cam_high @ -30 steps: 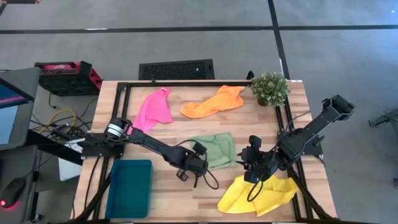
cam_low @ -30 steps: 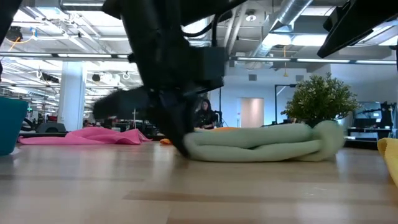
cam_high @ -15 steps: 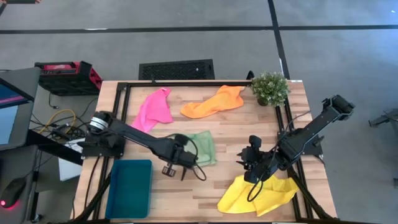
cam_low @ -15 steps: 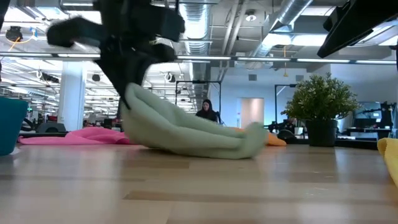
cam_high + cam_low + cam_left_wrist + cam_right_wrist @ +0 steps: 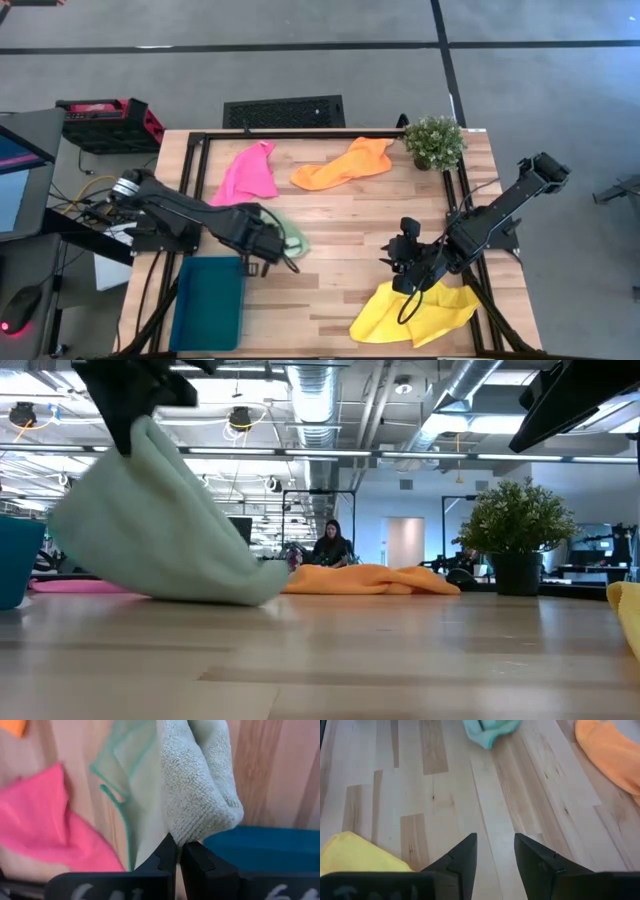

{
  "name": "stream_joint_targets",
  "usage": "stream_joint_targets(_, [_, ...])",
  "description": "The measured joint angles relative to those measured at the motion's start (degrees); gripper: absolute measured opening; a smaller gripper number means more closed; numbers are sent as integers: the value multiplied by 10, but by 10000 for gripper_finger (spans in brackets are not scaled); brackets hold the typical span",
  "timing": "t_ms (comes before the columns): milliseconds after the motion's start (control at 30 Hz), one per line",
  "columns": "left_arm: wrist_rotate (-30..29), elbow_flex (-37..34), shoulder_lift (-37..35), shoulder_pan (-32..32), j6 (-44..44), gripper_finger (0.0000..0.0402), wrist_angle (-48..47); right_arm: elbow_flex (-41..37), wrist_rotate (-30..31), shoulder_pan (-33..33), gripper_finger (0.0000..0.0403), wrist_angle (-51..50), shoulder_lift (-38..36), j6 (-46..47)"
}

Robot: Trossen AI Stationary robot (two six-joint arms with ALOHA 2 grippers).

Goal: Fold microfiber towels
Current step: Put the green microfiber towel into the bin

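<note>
Green towel dragged toward the bin side

My left gripper [image 5: 177, 851] stays pinched on the light green towel [image 5: 290, 241], now hauled from mid-table beside the teal bin [image 5: 207, 300], bunched; my right gripper [image 5: 495, 851] waits partly open beside the yellow towel [image 5: 420, 311].

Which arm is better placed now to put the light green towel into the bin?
The left. Its gripper is already shut on the light green towel, lifted beside the teal bin. The right gripper is open and empty, near the yellow towel.
</note>
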Motion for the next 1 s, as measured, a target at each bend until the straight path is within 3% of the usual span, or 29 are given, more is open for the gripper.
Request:
stream_joint_targets(300, [3,0,-50,-56,-124,0,-97,0,0,0,155,0,0,-1])
stream_joint_targets(667, [38,1,-51,-123,-221,0,-96,0,0,0,155,0,0,-1])
stream_joint_targets(1000, [107,1,-51,-176,-306,0,-95,0,0,0,155,0,0,0])
